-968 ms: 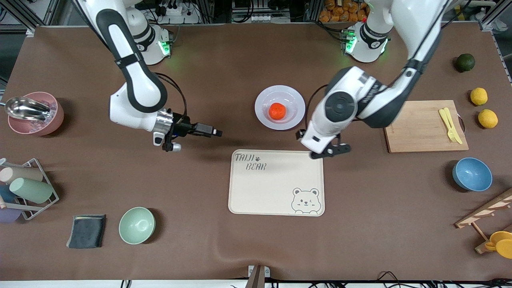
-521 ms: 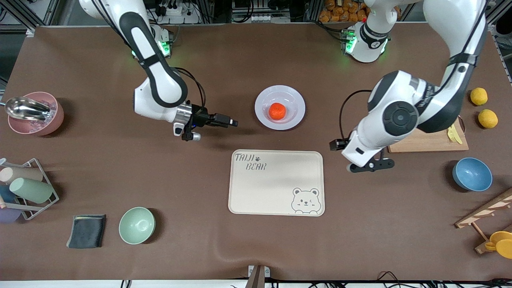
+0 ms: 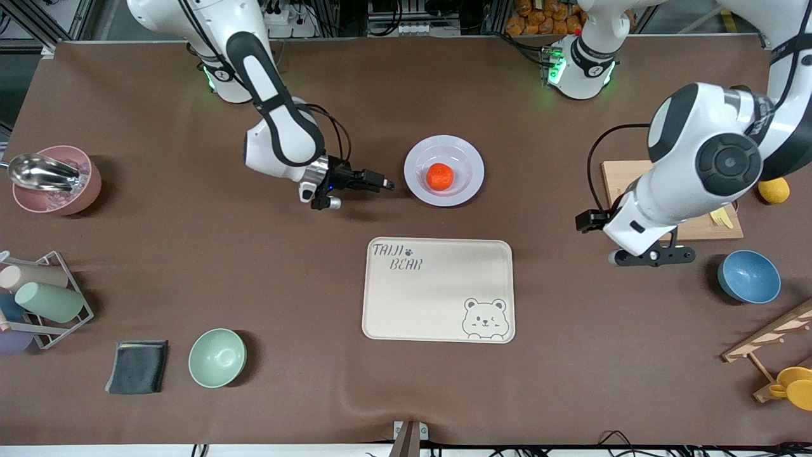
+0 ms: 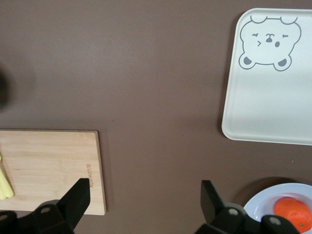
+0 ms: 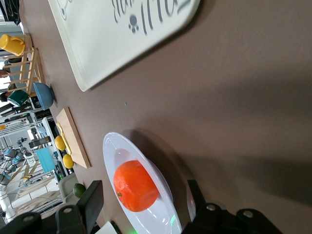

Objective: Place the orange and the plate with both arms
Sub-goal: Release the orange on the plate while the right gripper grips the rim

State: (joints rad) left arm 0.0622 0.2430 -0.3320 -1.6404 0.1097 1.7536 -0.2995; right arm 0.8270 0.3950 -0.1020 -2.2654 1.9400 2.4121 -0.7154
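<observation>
The orange [image 3: 439, 176] lies in the middle of the white plate [image 3: 415, 157], which stands on the table farther from the front camera than the bear tray. My right gripper [image 3: 384, 185] hovers low and level beside the plate, just short of its rim on the right arm's side. In the right wrist view its fingers [image 5: 92, 199] stand open, with the orange [image 5: 135, 186] and the plate [image 5: 111, 146] ahead of them. My left gripper [image 3: 653, 257] hangs open and holds nothing, over bare table by the cutting board [image 3: 618, 178]. Its wrist view catches the plate [image 4: 258, 205] and the orange [image 4: 292, 213] at the frame's edge.
The cream bear tray [image 3: 438, 298] lies nearer the front camera than the plate. A blue bowl [image 3: 748, 276] and a yellow fruit [image 3: 774, 189] sit at the left arm's end. A pink bowl with a scoop [image 3: 54, 181], a cup rack [image 3: 38, 298], a green bowl [image 3: 217, 357] and a dark cloth [image 3: 137, 366] occupy the right arm's end.
My right gripper has travelled toward the plate and now sits close to its rim. My left arm has swung away from the tray's corner to the cutting board. Orange and plate have not moved.
</observation>
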